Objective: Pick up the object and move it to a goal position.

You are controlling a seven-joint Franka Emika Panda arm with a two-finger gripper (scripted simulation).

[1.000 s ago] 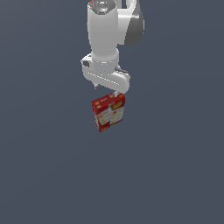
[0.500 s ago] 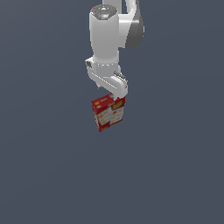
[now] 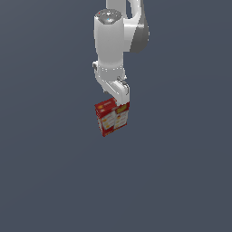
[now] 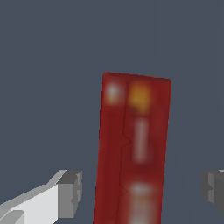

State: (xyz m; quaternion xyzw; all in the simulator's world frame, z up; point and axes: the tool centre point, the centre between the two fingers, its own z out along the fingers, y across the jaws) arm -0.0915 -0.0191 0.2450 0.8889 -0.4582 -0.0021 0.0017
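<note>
- Claw [image 4: 141, 192] fingers stand apart in the wrist view, one grey fingertip [image 4: 71, 192] on one side of the carton and the other at the opposite edge of the picture, with a plain gap showing between each pad and the carton's red face.
- Nothing is clamped: the jaws are spread wider than the carton and neither pad touches it in the wrist view.
- Carton [image 3: 112, 117], red with a white and yellow printed front, sits directly under the claw [image 3: 118, 103] in the exterior view, its top edge meeting the claw's lower end there.
- It stands upright with a slight tilt, its printed front turned toward the exterior camera.
- In the wrist view the carton [image 4: 133, 148] runs lengthwise between the two fingers as a narrow red face with blurred white and yellow marks, nearer to the fingertip on the white finger's side than to the other one.
- Arm [image 3: 111, 43], white with a grey joint, comes down almost vertically above the claw.
- Surface [image 3: 181, 172] is a flat, uniform dark grey-blue all around; whether the carton's base rests on it cannot be told from these views.
</note>
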